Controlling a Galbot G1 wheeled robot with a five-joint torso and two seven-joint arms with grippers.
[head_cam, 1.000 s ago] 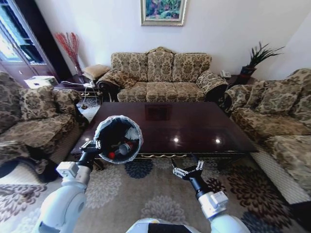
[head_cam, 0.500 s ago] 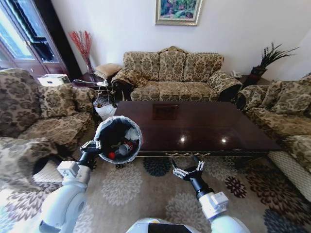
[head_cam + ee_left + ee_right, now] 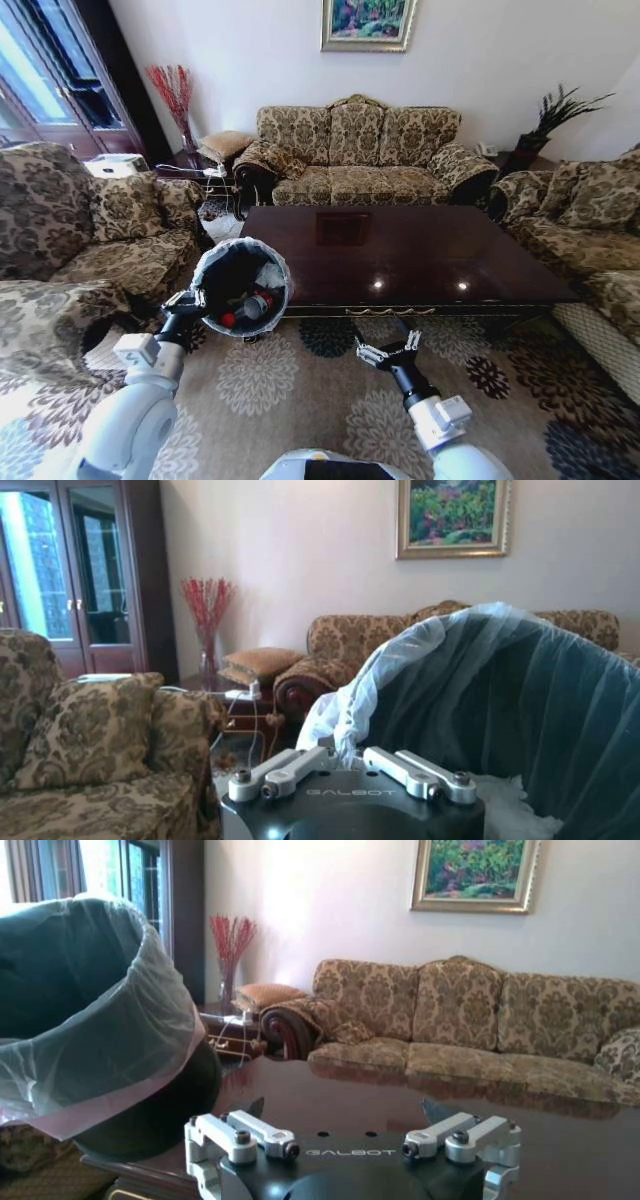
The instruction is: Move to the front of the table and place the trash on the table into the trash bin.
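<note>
Left gripper (image 3: pixel 190 298) clamped on trash bin (image 3: pixel 240 287) rim, trash (image 3: pixel 248 305) inside, table (image 3: pixel 400 262) just beyond; right gripper (image 3: pixel 388 347) splayed empty nearby; thin-bag grip risks slipping, tipping bin

Trash (image 3: pixel 250 305) inside lifted trash bin (image 3: pixel 215 262)

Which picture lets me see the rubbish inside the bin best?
The head view: it looks down into the trash bin, showing the bottle and white paper. The left wrist view sees mostly its inside wall and bag, held by the left hand. The right wrist view shows its side.
</note>
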